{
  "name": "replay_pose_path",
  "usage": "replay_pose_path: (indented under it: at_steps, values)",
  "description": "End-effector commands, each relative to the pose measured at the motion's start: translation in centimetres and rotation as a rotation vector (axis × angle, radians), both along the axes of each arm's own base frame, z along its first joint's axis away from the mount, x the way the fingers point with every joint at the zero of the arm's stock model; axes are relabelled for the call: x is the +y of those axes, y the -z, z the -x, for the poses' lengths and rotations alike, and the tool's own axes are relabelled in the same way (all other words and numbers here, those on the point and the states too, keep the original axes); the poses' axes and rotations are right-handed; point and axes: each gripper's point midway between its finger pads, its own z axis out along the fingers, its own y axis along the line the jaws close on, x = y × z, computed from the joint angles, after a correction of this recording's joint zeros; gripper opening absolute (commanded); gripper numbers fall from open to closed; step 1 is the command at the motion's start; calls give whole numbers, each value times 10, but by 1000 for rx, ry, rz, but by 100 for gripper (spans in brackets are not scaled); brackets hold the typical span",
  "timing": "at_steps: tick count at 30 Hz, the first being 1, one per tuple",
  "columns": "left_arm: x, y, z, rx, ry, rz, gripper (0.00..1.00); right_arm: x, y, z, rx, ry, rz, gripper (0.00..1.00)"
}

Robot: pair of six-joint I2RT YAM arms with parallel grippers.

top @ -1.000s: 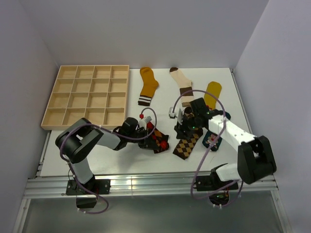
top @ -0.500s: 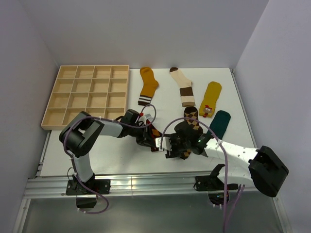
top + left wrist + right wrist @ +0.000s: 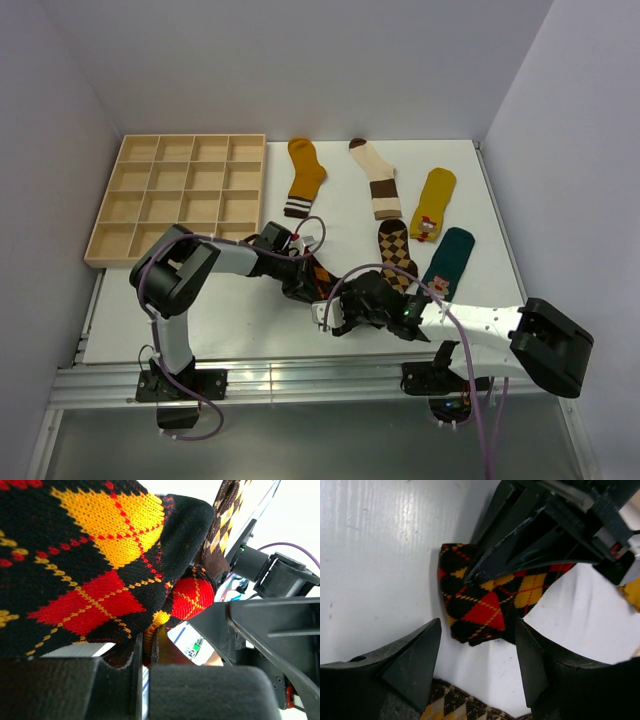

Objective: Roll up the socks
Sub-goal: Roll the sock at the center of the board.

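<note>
1. Right gripper (image 3: 478, 625) has swung forward from the brown sock (image 3: 397, 256) to the red sock (image 3: 479, 605).
2. Red sock sits bunched on the table (image 3: 230, 320), near its front middle, between both grippers.
3. It looks like a soft, light, limp knit. It will likely sag and unroll unless pinched across the whole fold.
4. Left gripper (image 3: 145, 656) is clamped on its edge. The right jaws are spread wide over it, holding nothing.

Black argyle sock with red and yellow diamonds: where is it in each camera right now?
Top camera: black argyle sock, low centre, mostly hidden.
Left wrist: fills the upper left.
Right wrist: centre.
Shared landmark: brown argyle sock beside it.
</note>
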Motion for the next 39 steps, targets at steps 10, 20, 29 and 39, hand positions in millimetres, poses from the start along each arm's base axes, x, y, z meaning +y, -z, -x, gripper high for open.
replay_pose_path:
  at_steps: [10, 20, 29, 39]
  values:
    - [15, 28, 9, 27, 39, -123, 0, 11, -2, -5, -125, -28, 0, 67]
    - [12, 27, 6, 21, 63, -120, 0, 16, 15, -8, -115, -38, 61, 56]
    - [8, 15, -10, -76, 60, -119, 25, 16, 16, 1, 16, -53, 127, 23]
    - [-3, -35, -59, -343, -153, -27, 52, -13, 9, 20, 319, -15, 199, 19]
